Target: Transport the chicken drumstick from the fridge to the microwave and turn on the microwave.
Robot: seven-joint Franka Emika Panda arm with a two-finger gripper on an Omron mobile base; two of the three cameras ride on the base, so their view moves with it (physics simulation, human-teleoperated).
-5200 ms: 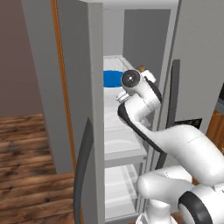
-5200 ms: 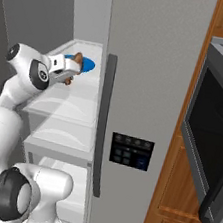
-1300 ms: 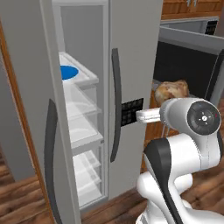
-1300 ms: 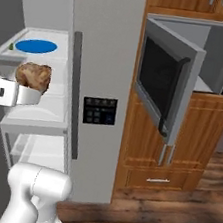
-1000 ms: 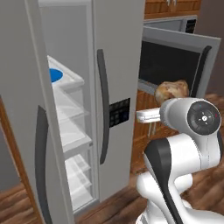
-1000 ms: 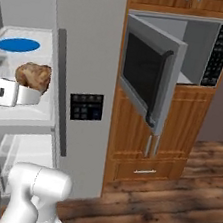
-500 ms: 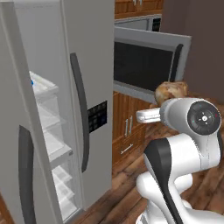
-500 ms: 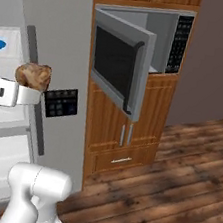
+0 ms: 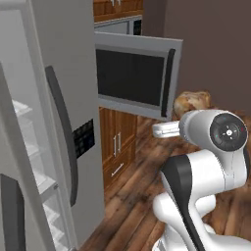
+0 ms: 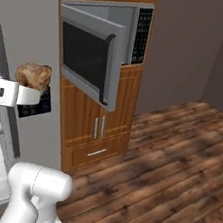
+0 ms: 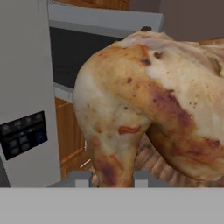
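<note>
Kitchen: 1 fridge [image 9: 59,98], 1 microwave [image 10: 99,56] door open; gripper [image 11: 111,177] clamped on 1 chicken drumstick [image 11: 153,100].

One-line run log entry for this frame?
phase: carry | end effector: shut on chicken drumstick | microwave: door open, ahead | fridge: door open, left | microwave not started

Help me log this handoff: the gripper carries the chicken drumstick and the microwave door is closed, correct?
Not quite. The gripper does carry the chicken drumstick, but the microwave door stands swung open, as the right base view shows; its grey interior is exposed behind the door.
</note>
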